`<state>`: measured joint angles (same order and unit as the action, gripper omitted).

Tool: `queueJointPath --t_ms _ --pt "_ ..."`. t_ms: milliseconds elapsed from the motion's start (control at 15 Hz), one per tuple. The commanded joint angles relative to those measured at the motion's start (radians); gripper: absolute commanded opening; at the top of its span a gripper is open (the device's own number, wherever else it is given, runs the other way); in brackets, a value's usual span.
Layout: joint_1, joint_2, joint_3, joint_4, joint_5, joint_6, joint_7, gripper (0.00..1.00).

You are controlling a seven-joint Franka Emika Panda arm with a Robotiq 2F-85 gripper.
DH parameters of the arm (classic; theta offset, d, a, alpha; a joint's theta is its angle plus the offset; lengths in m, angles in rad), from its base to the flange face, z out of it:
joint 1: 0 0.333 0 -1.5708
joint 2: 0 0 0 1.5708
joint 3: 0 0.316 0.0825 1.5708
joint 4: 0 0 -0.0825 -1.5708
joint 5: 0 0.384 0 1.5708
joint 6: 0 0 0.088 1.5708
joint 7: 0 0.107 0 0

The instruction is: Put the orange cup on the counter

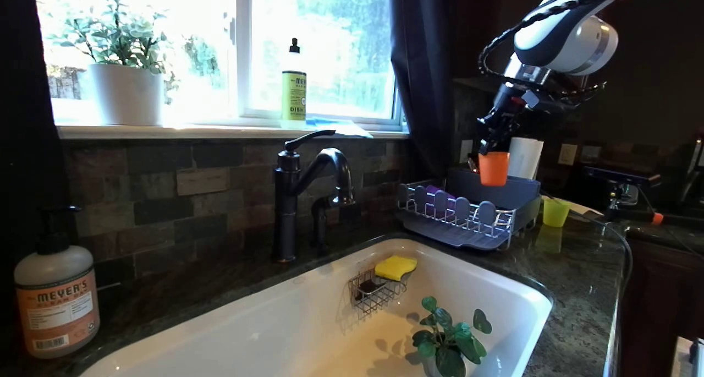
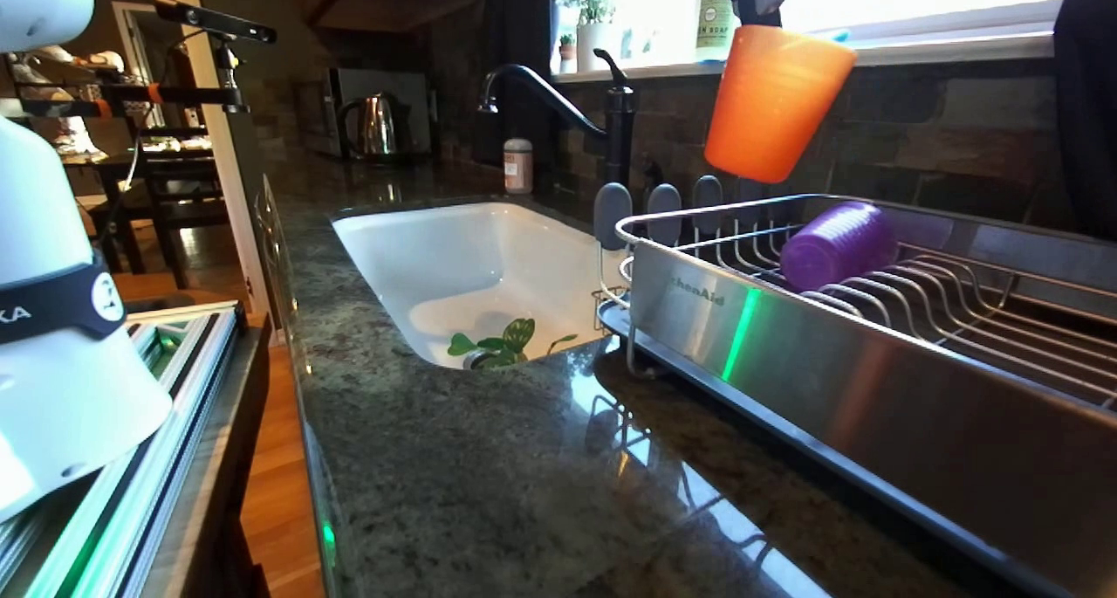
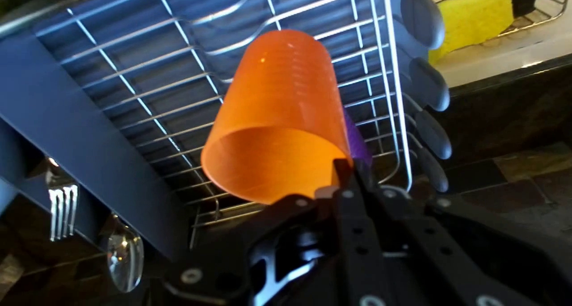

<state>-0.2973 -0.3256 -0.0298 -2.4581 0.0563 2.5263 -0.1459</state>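
Nearest in the wrist view, the black, two-fingered metal gripper (image 3: 339, 181) pinches the rim of the bright orange, tapered plastic cup (image 3: 281, 96), tilted above the silver wire dish rack (image 2: 925, 415). Grasp and lift look done; carrying it to the dark, speckled stone counter (image 2: 454, 458), lowering and releasing remain. "MEYER'S" is legible on the squat, orange-labelled plastic bottle (image 1: 58, 302), "DISH" on the slim, yellow-labelled plastic bottle (image 1: 294, 93), "chenAid" on the rack's steel side (image 2: 812, 353)

"MEYER'S" on bottle (image 1: 56, 297), "chenAid" on rack (image 2: 820, 353)

Orange cup (image 2: 775, 109), tilted, held aloft, speckled dark counter (image 2: 428, 458)
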Motion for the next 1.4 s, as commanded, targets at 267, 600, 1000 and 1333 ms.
queueJointPath --t_ms 267,600,1000,1333 --pt "-0.090 -0.175 0.123 -0.189 -0.181 0.032 0.340 0.04" --pt "-0.108 -0.275 0.134 -0.292 -0.255 0.089 0.388 0.01" --pt "-0.138 -0.339 0.157 -0.297 -0.282 0.094 0.504 0.01" --pt "-0.192 -0.344 0.274 -0.292 -0.313 0.066 0.694 0.01"
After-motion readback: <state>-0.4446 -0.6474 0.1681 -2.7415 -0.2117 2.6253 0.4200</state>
